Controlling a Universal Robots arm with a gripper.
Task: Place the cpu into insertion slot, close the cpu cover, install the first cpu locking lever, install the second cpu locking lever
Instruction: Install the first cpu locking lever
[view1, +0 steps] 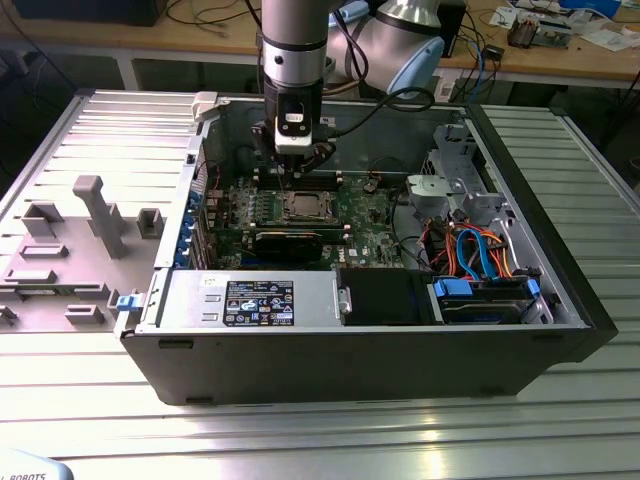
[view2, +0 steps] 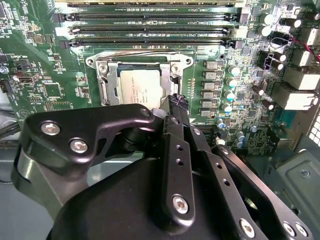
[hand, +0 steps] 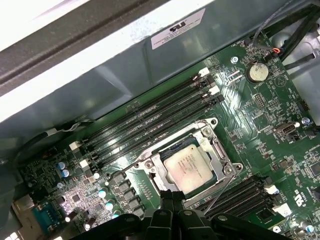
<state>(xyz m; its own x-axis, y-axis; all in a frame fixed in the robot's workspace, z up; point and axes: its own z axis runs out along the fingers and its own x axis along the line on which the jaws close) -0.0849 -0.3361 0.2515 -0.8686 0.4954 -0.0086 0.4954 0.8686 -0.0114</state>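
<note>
Cpu (hand: 187, 167) sits socketed (cpu cover (hand: 218, 149) down), tool (hand: 170, 193) pinched together at its edge.

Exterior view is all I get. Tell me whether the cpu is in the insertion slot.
Observer: Yes. In both wrist views the cpu lies flat in the insertion slot, silver top up.
Operator: Report the cpu cover.
Observer: In the second wrist view the cpu cover appears to lie down flat as a frame around the chip, which shows through its window.
Operator: Give me the fingers.
Observer: In the first wrist view the gripper has its fingers together, with the tips at the socket's edge beside the cpu. I cannot tell whether they touch it.
</note>
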